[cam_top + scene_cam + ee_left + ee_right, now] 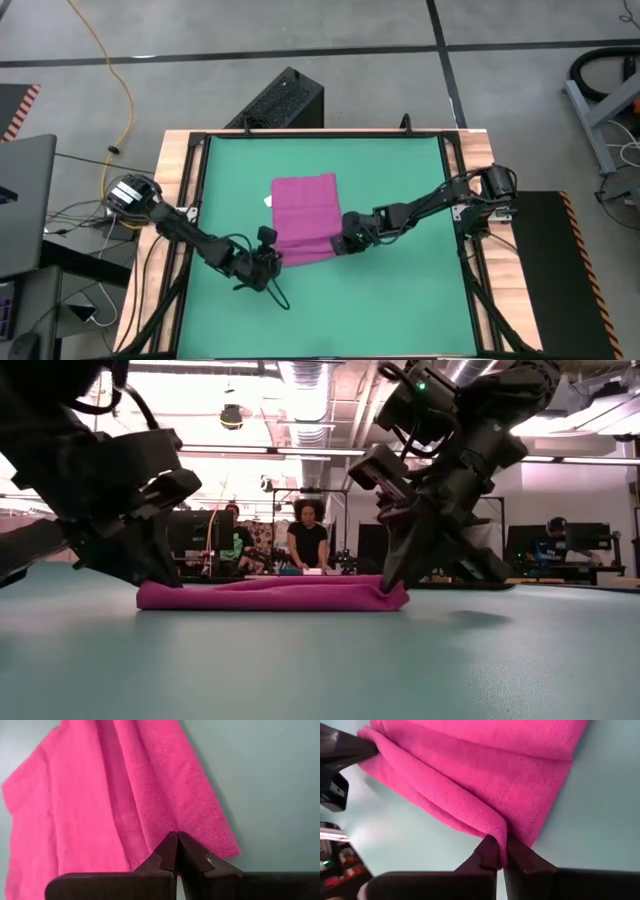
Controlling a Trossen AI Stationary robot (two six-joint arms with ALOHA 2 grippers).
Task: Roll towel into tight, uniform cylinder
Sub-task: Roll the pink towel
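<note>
Towel [303, 215]: one, magenta-pink, lying on the green mat [400, 300] near its middle, its near edge folded over into a low roll; small white tag [268, 200] at its left edge.
Grippers: two. Left gripper [272, 262], fingers pressed together, pinching the roll's left near corner. Right gripper [340, 245], fingers nearly together, pinching a ridge of cloth at the roll's right end.
Surroundings: one black box [283, 100] beyond the table's far edge; one yellow cable [118, 80] on the floor; people at desks in the room behind.
</note>
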